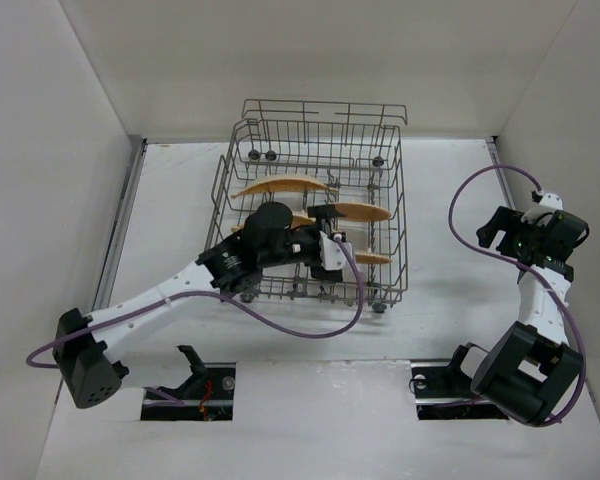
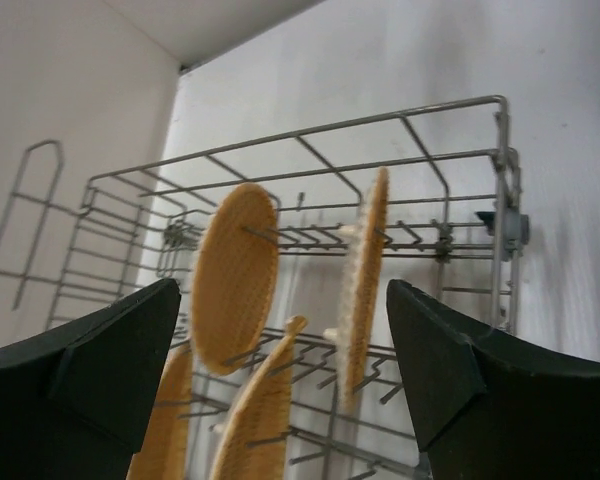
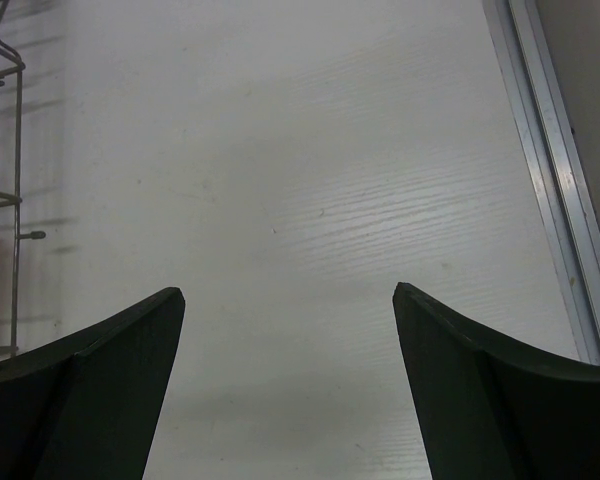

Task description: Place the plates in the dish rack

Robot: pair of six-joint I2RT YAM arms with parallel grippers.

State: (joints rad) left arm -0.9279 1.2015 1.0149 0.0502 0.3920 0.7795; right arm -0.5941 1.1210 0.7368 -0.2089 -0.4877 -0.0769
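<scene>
A white bench [image 1: 180, 210] is seen filling the top view, walled in by pale panels. The dish rack [image 1: 396, 215] is stood at the centre of that view, in its upper half, and its tall wire sides and rows of upright tines are shown from above. The left arm [image 1: 170, 290] is stretched from the lower left of the frame up and to the right, and its wrist end is held inside the rack, over the lower middle part. The right arm [image 1: 540, 300] is folded at the right edge of the frame, well apart from the rack.

Four plates are found inside the rack, all set on edge among the tines. In the top view one plate [image 1: 280, 187] is seen as a thin orange crescent in the upper left part of the rack. A second [image 1: 360, 211] is seen right of centre and a third [image 1: 372, 258] at the lower right, while a fourth [image 1: 302, 219] is largely covered by the left arm.

The left jaws are spread wide, and their dark fingers [image 2: 100, 370] are shown at the lower corners of the left wrist view with nothing gripped between them. The right jaws are likewise spread wide above bare bench, with a sliver of rack wire seen at the left edge of the right wrist view.
</scene>
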